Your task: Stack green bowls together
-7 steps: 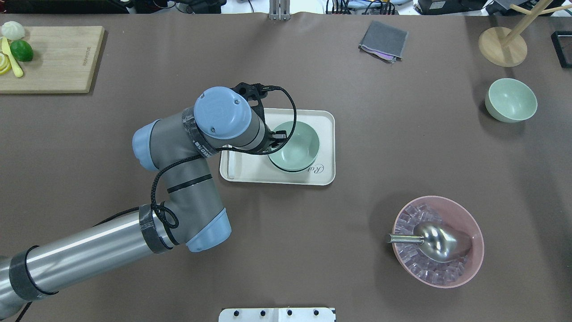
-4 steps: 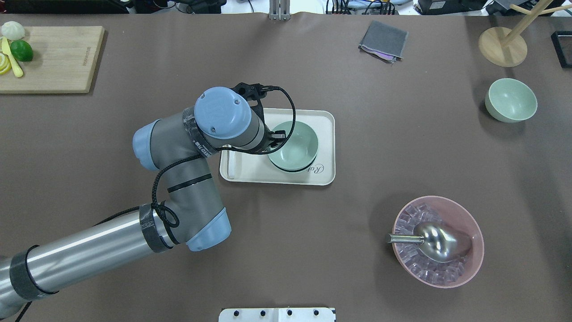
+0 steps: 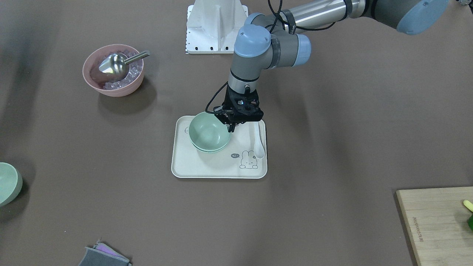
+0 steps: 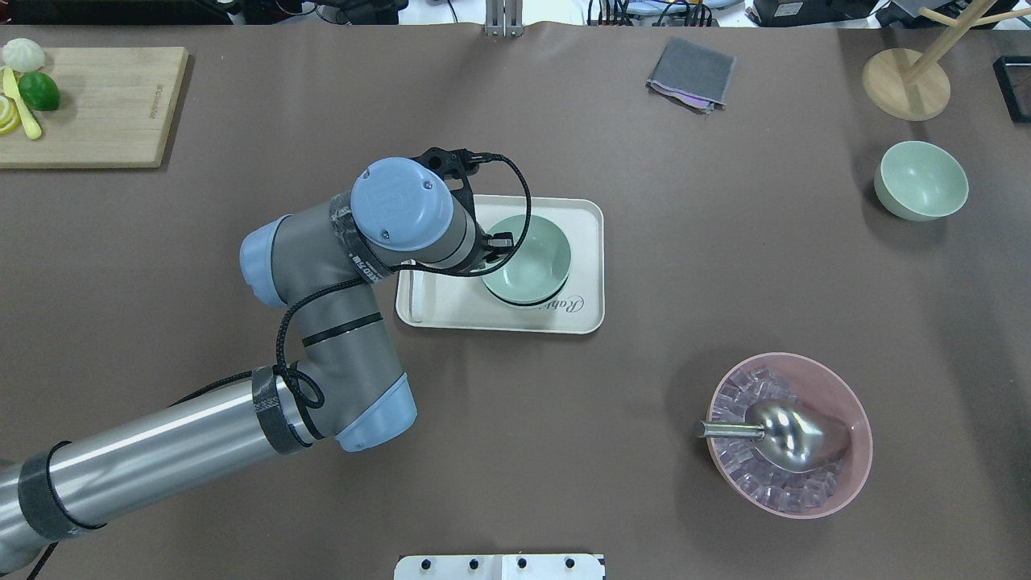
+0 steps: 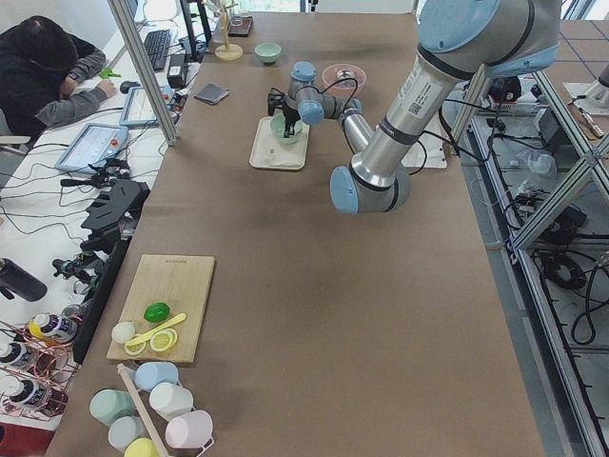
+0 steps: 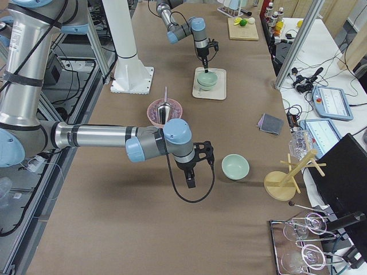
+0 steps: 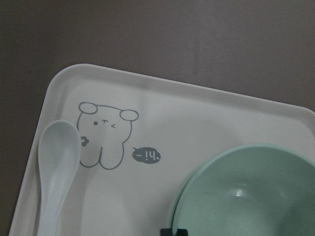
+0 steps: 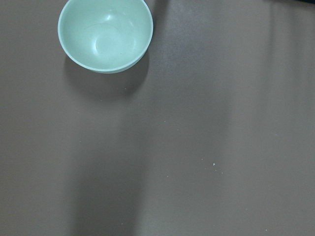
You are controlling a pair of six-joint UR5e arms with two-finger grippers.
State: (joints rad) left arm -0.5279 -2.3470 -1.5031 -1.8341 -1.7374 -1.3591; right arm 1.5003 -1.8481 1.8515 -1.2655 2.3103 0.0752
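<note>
Where the tray [image 3: 207,167] sits mid-frame, left gripper [image 3: 231,127] is clamped on the green bowl [image 3: 207,133] at its upper-right rim, bowl lying lower-left.

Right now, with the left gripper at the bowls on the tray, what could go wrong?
1. The left gripper seems to pinch the rim of the top green bowl. If it pulls away before it is fully open, it might drag that bowl out of the lower green bowl or tip both.
2. The white spoon lies on the tray right beside the gripper and could get knocked.

Mint-green bowls [image 4: 527,262], cream bunny-printed tray [image 4: 451,310]
</note>
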